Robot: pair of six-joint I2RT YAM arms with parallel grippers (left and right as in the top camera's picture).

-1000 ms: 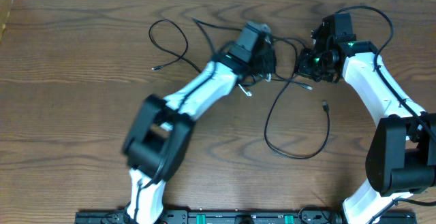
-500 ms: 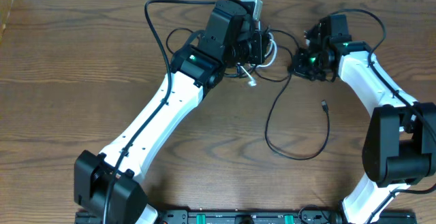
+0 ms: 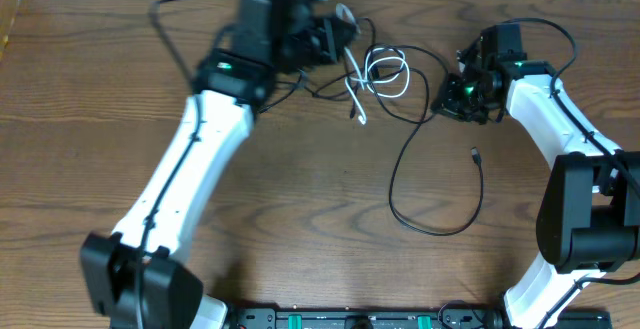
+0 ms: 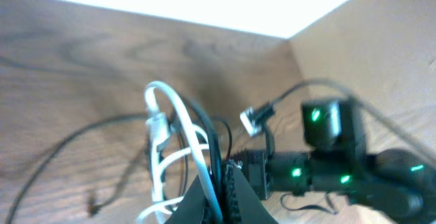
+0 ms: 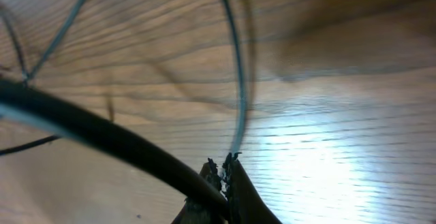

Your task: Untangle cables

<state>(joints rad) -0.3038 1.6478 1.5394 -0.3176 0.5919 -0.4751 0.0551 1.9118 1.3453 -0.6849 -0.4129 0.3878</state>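
Your left hand (image 3: 336, 37) sits at the top of the overhead frame, just left of centre, blurred there. Its wrist view shows the hand (image 4: 225, 183) closed, with the white cable (image 4: 158, 125) pinched between its fingers. A thin black strand runs into the same pinch beside it, though you cannot tell from these views which black cable it belongs to.

From above, the white cable (image 3: 385, 69) lies in small loose loops in the upper middle of the desk (image 3: 100, 119), just right of your left hand. 1 straight run of it drops down and slightly right to its plug (image 3: 360, 119).

Your right hand (image 3: 447, 102) is in the upper right of the overhead frame, well apart from the left hand, with the white loops between the 2. Its wrist view shows the hand (image 5: 228, 164) closed on a thin black cable (image 5: 240, 81), which rises straight up from the fingertips.

In the overhead view that black cable (image 3: 395, 174) leaves the right hand and sweeps down through the middle of the frame. It curves round at the lower centre-right and climbs back up to a small plug (image 3: 476, 154) lying free on the wood below the right hand.

More thin black strands (image 3: 405, 112) cross between the white loops and the right hand. Where they pass under or over the white loops is too fine to make out.
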